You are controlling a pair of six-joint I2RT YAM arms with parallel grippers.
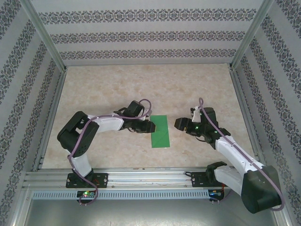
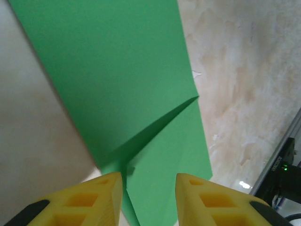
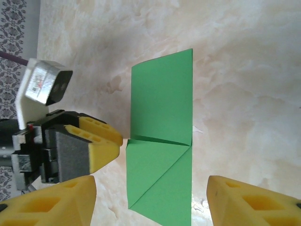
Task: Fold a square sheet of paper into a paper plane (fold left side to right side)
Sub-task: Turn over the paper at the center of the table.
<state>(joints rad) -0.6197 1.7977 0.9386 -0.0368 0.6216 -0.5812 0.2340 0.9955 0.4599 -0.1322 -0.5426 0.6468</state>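
The sheet of paper (image 1: 160, 132) lay mid-table (image 1: 117, 84) as a narrow strip running 6 to 12 o'clock, so the left-to-right fold looked done. Its near half carried one slanted corner fold and the far half was flat. The nose, wings and centre crease seemed left to make. The left arm reached in from 7 o'clock, the left claw (image 2: 148, 181) released at the strip's 9 o'clock edge, fingers parted around it. The right claw (image 3: 150, 197) hovered at 3 o'clock, apart from the paper, spread wide and empty

A beige marbled tabletop (image 1: 141, 89) sits between damask-striped wallpaper walls (image 1: 141, 35), with a ribbed aluminium rail (image 1: 146, 178) along its near edge.
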